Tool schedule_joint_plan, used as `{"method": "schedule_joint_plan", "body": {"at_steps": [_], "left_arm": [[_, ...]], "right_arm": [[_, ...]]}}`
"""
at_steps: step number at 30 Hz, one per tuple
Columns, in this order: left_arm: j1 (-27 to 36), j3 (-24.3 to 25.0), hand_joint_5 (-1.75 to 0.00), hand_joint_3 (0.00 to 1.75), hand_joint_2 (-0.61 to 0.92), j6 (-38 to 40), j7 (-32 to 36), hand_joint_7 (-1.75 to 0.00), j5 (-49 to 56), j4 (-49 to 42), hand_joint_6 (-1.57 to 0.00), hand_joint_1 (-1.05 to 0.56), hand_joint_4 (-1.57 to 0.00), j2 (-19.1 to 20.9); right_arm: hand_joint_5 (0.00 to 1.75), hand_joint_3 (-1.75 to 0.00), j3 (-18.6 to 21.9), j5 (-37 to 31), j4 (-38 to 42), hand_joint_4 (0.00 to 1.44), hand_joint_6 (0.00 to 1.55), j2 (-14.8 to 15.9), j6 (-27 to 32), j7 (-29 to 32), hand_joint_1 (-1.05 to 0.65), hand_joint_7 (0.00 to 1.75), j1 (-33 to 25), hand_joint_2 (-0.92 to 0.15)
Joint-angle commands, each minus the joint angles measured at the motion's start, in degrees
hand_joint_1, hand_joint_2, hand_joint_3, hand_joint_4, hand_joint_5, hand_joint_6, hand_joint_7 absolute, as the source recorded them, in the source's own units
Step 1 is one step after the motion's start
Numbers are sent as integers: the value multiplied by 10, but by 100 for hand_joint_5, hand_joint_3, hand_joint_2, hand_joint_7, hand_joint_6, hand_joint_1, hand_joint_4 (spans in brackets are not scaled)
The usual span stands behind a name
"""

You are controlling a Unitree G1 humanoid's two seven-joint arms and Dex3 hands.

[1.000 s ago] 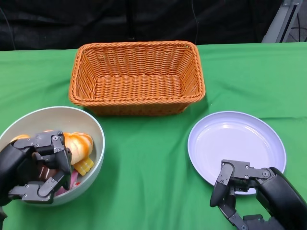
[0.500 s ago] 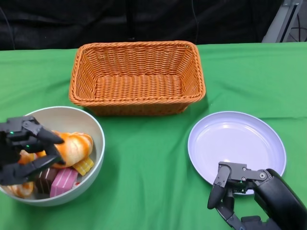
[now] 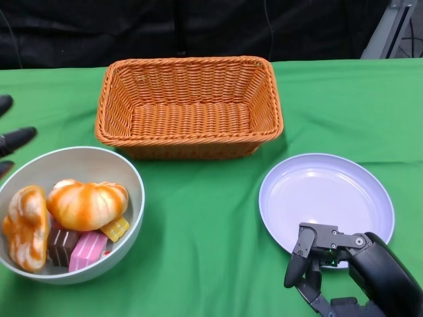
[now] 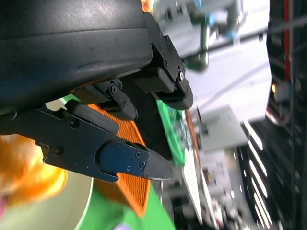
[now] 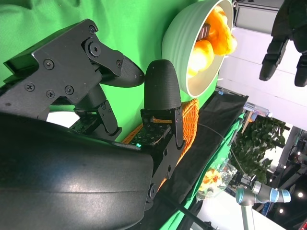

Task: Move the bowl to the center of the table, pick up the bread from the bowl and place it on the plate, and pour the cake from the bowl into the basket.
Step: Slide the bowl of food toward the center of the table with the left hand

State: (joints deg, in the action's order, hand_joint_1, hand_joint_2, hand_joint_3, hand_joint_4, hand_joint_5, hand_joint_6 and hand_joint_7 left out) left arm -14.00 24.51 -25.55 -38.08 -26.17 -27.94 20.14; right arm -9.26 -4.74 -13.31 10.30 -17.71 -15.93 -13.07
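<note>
- Table (image 3: 198,264), green cloth: carries all items.
- Basket (image 3: 188,105), orange wicker, at the far edge, centre: no cake in it.
- Bowl (image 3: 125,170), near the left edge, not yet centred; holds bread (image 3: 86,203) and cake (image 3: 86,249).
- Plate (image 3: 324,198), toward the near right corner: bare.
- Right hand (image 3: 317,261), at the plate's near rim: fingers curled, holding nothing.
- Left hand (image 3: 10,142), at the left edge: fingers spread, holding nothing.
</note>
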Motion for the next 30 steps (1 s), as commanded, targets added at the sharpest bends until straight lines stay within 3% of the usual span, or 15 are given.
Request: {"method": "schedule_joint_plan", "body": {"at_steps": [1, 5, 10, 17, 23, 30], "left_arm": [[-12, 8, -1, 18, 92, -20, 24, 0, 18, -21, -60, -60, -67, 15], [-29, -8, 0, 33, 92, -58, 109, 0, 124, -91, -46, -61, -49, 49], [-59, -41, 0, 46, 92, -52, 175, 0, 207, -175, -17, -66, -26, 86], [-108, -93, 0, 57, 92, -2, 261, 0, 289, -272, -6, -72, -9, 124], [-148, -119, 0, 59, 92, 86, 235, 0, 291, -321, -3, -78, 0, 141], [-178, -120, 0, 49, 92, 207, 143, -1, 253, -331, -3, -81, 0, 147]], "right_arm": [[175, -105, 2, 3, -7, 81, 70, 4, 4, 3, -13, 138, -1, -54], [175, -105, 0, 5, -13, 81, 71, 3, 12, 2, -12, 137, -2, -54], [175, -105, -2, 3, -14, 81, 71, 1, 17, 3, -13, 137, 0, -54], [175, -105, -4, -1, -15, 80, 71, 1, 19, 5, -12, 136, 0, -55], [175, -105, -5, 4, -17, 80, 72, -3, 23, 4, -12, 136, 0, -54], [175, -105, -4, 3, -17, 81, 72, -4, 20, 5, -15, 137, 1, -54]]}}
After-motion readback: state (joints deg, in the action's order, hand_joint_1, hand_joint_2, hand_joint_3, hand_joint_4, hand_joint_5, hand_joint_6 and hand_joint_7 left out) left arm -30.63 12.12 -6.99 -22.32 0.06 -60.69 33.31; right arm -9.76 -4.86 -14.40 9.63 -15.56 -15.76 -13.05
